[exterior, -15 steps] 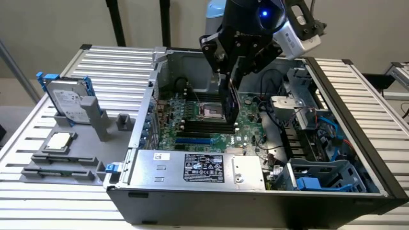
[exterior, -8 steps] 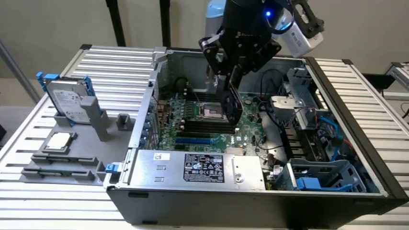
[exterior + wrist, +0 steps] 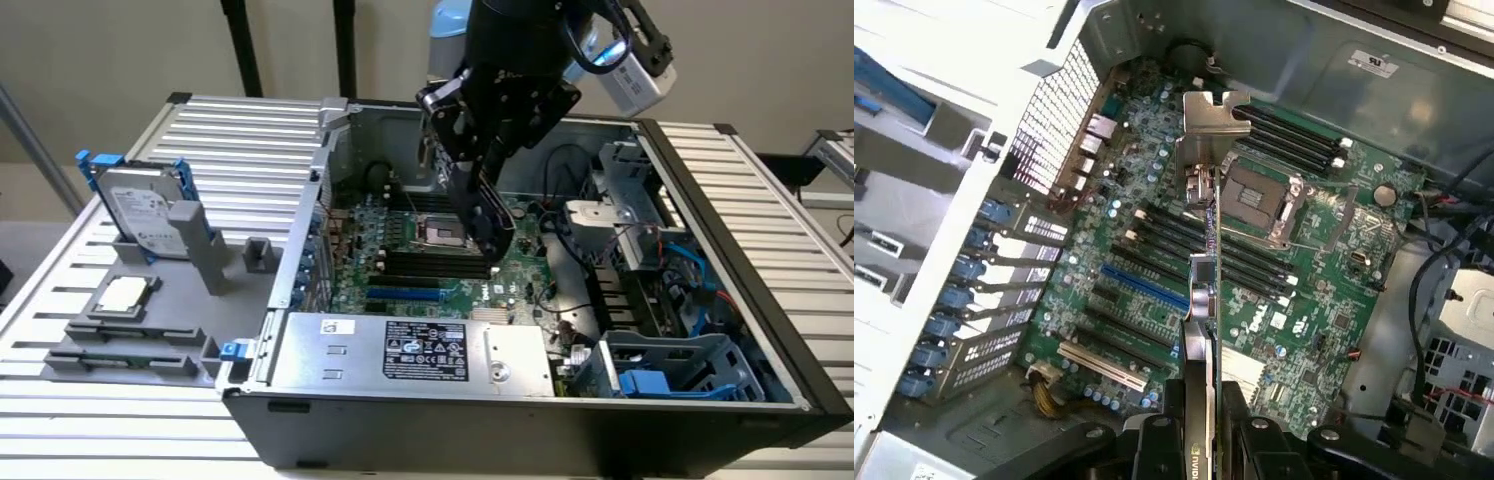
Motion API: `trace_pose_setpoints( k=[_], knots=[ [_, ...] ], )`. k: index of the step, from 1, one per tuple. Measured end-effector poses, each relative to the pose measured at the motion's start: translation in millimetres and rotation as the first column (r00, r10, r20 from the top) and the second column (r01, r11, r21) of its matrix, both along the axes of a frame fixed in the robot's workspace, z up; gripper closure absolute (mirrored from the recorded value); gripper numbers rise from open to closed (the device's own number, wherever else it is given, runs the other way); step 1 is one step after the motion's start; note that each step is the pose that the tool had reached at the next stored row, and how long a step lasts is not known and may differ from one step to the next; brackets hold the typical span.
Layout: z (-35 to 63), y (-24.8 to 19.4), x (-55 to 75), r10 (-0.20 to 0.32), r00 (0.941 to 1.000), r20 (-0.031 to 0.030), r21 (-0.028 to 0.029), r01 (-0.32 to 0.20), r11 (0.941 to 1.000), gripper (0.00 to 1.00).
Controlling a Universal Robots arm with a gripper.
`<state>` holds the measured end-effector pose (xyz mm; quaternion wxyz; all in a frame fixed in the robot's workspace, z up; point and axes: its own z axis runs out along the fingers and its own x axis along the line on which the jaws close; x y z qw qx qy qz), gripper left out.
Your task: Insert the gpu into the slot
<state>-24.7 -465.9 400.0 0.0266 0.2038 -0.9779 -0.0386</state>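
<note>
Now, you are holding the gpu (image 3: 483, 215) pinched in the jaws above the motherboard (image 3: 1324, 300), clear of the blue slot (image 3: 404, 296), so you are probably needing its edge parallel to that strip.

— What carries it all?
— A table (image 3: 240, 130) of pale ribbed metal slats, running from the exterior view's left edge to its right edge.
— And straight on it?
— An open computer case (image 3: 534, 435) with black walls, filling the middle and right of the frame. Just beside it, at lower left, a grey holder block (image 3: 134, 350) sits flat on the slats.
</note>
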Motion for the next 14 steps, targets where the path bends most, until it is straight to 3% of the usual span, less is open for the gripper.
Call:
trace_pose_setpoints(
  k=[3,7,11,14],
  knots=[
    [-0.8,0.0,0.0,0.055,0.9985,0.0006,0.0020,-0.055,0.9985,0.74],
    [-2.3,0.0,0.0,0.127,0.9919,0.0023,0.0094,-0.127,0.9918,0.74],
    [-4.1,0.0,0.0,0.195,0.9808,0.0048,0.0186,-0.195,0.9806,0.74],
    [-5.3,0.0,0.0,0.245,0.9694,0.0071,0.0253,-0.245,0.9691,0.74]
  ],
)
